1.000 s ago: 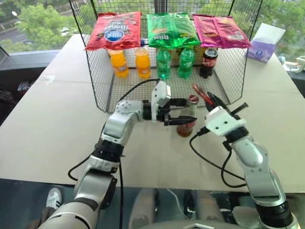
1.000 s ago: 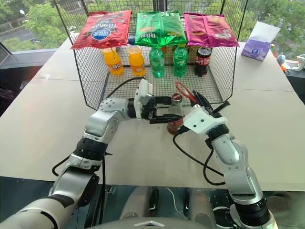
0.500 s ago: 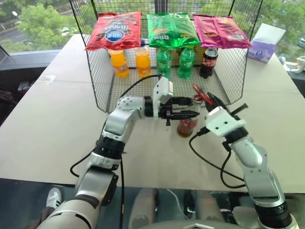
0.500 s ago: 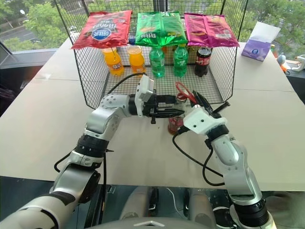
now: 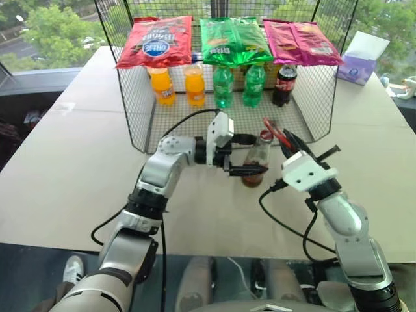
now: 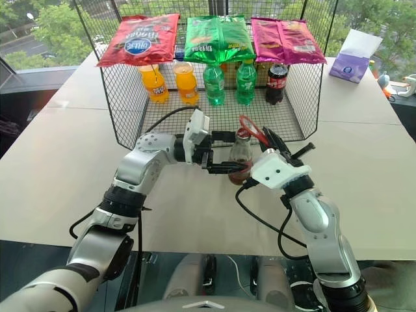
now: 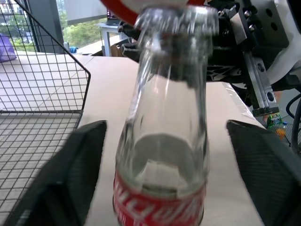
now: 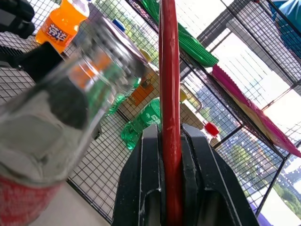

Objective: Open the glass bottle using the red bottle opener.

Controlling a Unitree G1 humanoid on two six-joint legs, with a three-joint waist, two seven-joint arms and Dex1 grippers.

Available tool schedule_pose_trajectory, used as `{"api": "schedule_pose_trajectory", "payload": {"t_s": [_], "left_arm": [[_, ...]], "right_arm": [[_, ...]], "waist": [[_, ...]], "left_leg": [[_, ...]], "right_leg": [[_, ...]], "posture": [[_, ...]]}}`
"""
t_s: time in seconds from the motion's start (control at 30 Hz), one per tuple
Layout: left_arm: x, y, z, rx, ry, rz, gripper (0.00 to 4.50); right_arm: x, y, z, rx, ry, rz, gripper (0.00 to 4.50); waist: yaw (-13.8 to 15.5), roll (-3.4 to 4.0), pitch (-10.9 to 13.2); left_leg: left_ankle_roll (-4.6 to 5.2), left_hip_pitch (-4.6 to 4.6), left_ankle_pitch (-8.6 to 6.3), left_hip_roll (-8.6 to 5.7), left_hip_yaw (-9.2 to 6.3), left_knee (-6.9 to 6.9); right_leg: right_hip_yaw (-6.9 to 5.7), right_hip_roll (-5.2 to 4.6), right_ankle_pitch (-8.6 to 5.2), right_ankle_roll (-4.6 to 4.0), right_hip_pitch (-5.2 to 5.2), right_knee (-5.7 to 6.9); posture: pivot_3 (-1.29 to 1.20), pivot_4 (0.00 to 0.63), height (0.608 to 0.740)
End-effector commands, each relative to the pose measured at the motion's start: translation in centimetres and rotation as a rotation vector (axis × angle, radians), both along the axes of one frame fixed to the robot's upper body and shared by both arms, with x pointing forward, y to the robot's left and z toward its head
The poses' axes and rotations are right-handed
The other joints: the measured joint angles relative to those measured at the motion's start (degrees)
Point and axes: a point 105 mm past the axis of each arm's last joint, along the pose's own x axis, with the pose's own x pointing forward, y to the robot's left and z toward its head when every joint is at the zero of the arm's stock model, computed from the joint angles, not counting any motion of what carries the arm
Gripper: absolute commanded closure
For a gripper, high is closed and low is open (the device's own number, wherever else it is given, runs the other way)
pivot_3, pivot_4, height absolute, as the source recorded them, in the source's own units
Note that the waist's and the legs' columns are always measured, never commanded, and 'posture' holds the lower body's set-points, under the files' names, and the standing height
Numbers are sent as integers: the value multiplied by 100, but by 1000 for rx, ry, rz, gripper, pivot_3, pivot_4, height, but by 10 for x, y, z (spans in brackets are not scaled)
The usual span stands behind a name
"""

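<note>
Prying step: right claw (image 5: pixel 284 140) clamped on red bottle opener (image 6: pixel 250 127) at glass bottle (image 6: pixel 240 156) cap; left claw (image 5: pixel 250 155) spread, straddling bottle, not gripping. Next: close left, lever up.

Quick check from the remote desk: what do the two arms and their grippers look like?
Both arms are silver-grey metal segments with black joints. Each wrist carries a white housing, and a black cable loops beneath each arm. The left gripper and the right gripper each have two black fingers.

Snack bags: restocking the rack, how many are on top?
3, side by side on the wire rack: red bag at left, green bag in the middle, pink bag at right. None seem hidden.
</note>
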Motion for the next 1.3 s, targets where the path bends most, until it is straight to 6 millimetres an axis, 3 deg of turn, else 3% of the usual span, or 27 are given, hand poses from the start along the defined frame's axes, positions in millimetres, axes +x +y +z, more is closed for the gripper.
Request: {"api": "schedule_pose_trajectory", "payload": {"t_s": [0.03, 0.17, 0.3, 0.33, 0.37, 0.87, 1.13, 1.3], "left_arm": [[0, -1, 6, -7, -35, -11, 537], [1, -1, 6, -5, -32, -18, 537], [1, -2, 4, 2, -29, -25, 1669], [0, -2, 3, 3, -30, -27, 2219], [0, -2, 3, 4, -30, -29, 2287], [1, -2, 9, -12, -37, -31, 2287], [2, 0, 12, -18, -33, -26, 2287], [3, 2, 11, -16, -32, -25, 2287]], "right_arm": [[-6, 5, 12, 3, -55, 36, 4500], [-6, 5, 13, 2, -57, 37, 4500], [-6, 5, 13, 4, -60, 36, 4500], [-6, 5, 13, 4, -60, 37, 4500], [-7, 6, 13, 3, -61, 39, 4500], [-13, 20, 8, 17, -55, 110, 4500], [-10, 24, -22, -63, -3, 118, 4500], [-7, 24, -31, -115, -15, 113, 4500]], "waist": [[-2, 0, 0], [-2, 0, 0], [-1, 0, 0], [0, 0, 0], [0, 0, 0], [1, 0, 0], [-3, 0, 0], [-3, 0, -1]], "left_leg": [[0, 0, 0, 0, 0, 0], [0, 1, 0, 0, 0, 0], [0, 0, 0, 0, 0, 0], [0, 0, 0, 0, 0, 0], [0, 0, 0, 0, 0, 0], [0, 0, 0, 0, 0, 0], [0, 3, 0, 0, 1, 0], [0, 5, 0, 1, 3, 0]], "right_leg": [[1, 0, 0, 0, 0, 0], [0, 0, 0, 0, 0, 0], [0, 0, 0, 0, 0, 0], [0, 0, 0, 0, 0, 0], [0, 0, 0, 0, 0, 0], [0, 0, 0, 0, 0, 0], [1, 0, 0, 0, 1, 1], [4, 1, 0, 0, 1, 1]], "posture": [[0, 150, 740], [0, 150, 740], [0, 150, 740], [0, 150, 740], [0, 150, 740], [0, 150, 740], [0, 150, 740], [0, 150, 740]]}}
